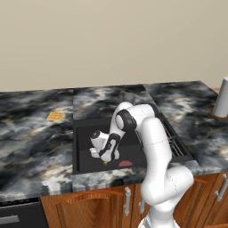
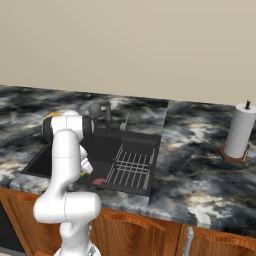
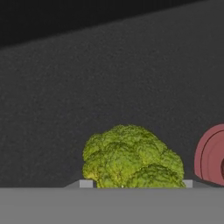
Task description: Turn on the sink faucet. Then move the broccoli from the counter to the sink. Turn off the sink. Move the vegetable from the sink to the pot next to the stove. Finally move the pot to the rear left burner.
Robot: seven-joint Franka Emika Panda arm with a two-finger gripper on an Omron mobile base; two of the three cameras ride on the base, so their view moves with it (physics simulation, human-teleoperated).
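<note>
Nearest me, brown wooden cabinets (image 1: 89, 202) carry the surface (image 1: 31, 147), a stone slab marbled in black, grey and white. Set into it is the sink (image 2: 107, 145), a black rectangular basin, into which my arm bends down. My jaws (image 1: 106, 161) hang low over the basin floor near its front wall, with the broccoli (image 3: 131, 158) between my finger tips (image 3: 86, 184); whether they grasp it or merely straddle it I cannot tell. In the hand view the floret's green crown faces the camera, so its stalk and long axis cannot be read. Just beside the floret lies the red drain disc (image 1: 126, 163), and a grey wire rack (image 2: 132, 167) covers the basin's right part. Behind the basin stands the sink faucet (image 2: 106, 116), a dark upright post. Farther out on the surface, a flat orange square (image 1: 55, 116) lies to the left and a paper towel roll (image 2: 240, 132) stands upright to the right. A plain beige wall (image 1: 111, 40) closes the room.
</note>
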